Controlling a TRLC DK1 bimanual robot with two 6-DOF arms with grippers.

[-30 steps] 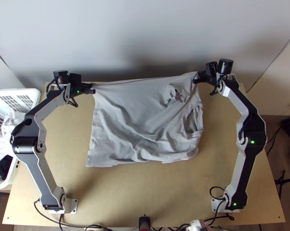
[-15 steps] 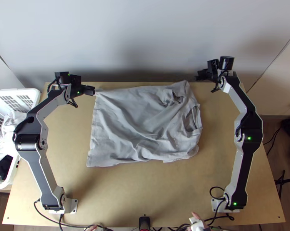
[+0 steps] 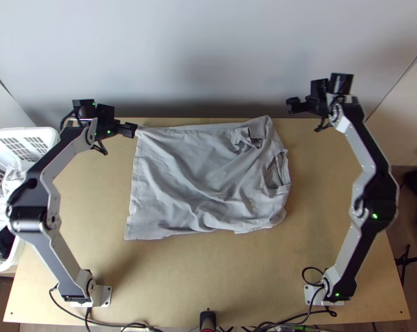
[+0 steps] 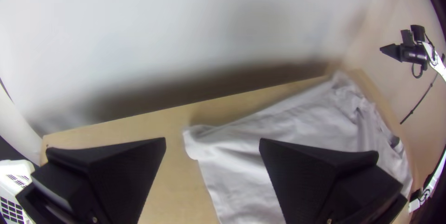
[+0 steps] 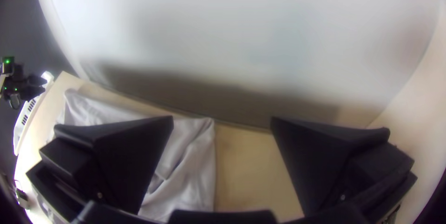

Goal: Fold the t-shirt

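1. I have both end effectors open and off the cloth now: the left end effector (image 3: 132,130) sits beside the shirt's upper left corner, its fingers wide apart, and the right end effector (image 3: 291,105) hangs beyond its upper right corner, fingers likewise spread.
2. A second ago both were at the far corners with the top edge drawn taut. Since then the right corner has dropped and the right arm has backed off toward the upper right of the frame.
3. The t-shirt (image 3: 203,182) lies in the middle of the desk (image 3: 208,276), neck opening toward the right of the frame, with creases running down to a ragged lower edge. It may be doubled over lengthways, though the layers are hard to make out from here.
4. For the task, I'd call this pull finished but the fold unfinished. I'd want to smooth the rumpled lower right before the next fold, or those wrinkles could get trapped.
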